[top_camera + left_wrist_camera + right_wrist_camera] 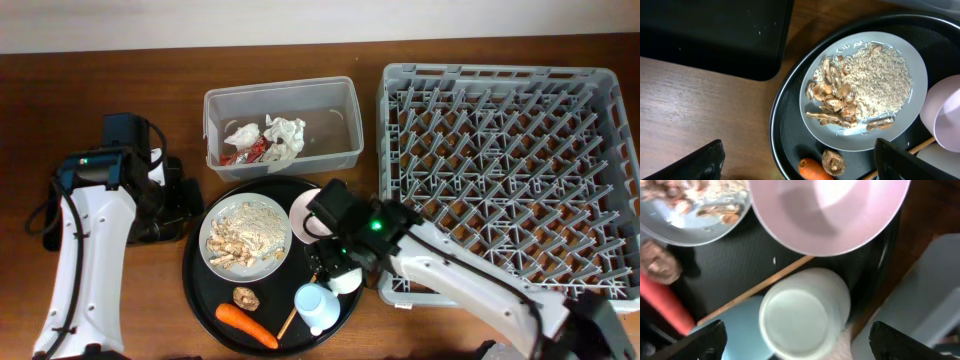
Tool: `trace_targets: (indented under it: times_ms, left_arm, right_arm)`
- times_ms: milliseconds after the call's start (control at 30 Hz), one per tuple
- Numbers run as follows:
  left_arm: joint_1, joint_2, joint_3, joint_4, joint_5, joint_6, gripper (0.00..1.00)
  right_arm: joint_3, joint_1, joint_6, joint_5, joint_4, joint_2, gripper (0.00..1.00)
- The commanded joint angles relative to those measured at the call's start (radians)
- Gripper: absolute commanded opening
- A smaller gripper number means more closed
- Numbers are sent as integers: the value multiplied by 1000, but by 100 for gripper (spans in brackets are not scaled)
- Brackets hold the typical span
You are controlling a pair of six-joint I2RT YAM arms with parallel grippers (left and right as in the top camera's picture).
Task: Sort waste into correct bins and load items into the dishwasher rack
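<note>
The white plate (245,240) with beige food scraps (837,97) sits on the round black tray (205,300). Beside it are the pinkish bowl (303,215), white cup (802,315), light blue cup (318,305), chopstick (755,290), carrot (247,325) and brown lump (246,297). My right gripper (805,342) is open just above the white cup, fingers either side. My left gripper (797,165) is open and empty over the round tray's left edge, beside the shallow black tray (715,35). The clear tub (330,95) holds tissues (285,132) and wrappers (245,152). The fork is not in view.
The grey dishwasher rack (505,170) fills the right side, its near-left corner close to my right arm. The clear tub stands behind the round tray. The shallow black tray (190,195) is partly hidden under my left arm.
</note>
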Motion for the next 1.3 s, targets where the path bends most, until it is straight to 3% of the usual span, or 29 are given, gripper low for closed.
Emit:
trace_targets:
  times_ms: [0,100,233,333,467,633,800,933,1167,1267]
  left_arm:
    - [5,5,-6,-1,-1,-6,95]
    - [5,5,-6,-1,-1,-6,98]
    - [5,5,-6,-1,-1,-6,99]
    - [5,5,-6,-1,-1,-6,98]
    - [5,5,-6,0,-1,-6,98]
    - [5,5,-6,-1,0,-6,98]
    - [5,5,-6,-1,0,-6,99]
    - [5,5,-6,-1,-1,-6,98]
    - [5,5,-6,-1,-1,-6,99]
    - [5,5,-6,-1,-1,-6,98]
  right_arm:
    - [6,10,87,25,2,65,94]
    - [6,30,134,71,6,105,92]
    - [6,36,182,104,-18,105,69]
    - [6,36,182,123,-20,105,60]
    - [34,34,181,166,-34,60,58]
    - [288,-38,180,358,-269,-83,58]
    - [319,-363,177,412,-385,-215,57]
    - [319,-789,60,409,-412,-272,57]
    - [318,-1421,-34,238,-353,-215,52]
    - [315,-1529,-34,192,-341,-128,52]
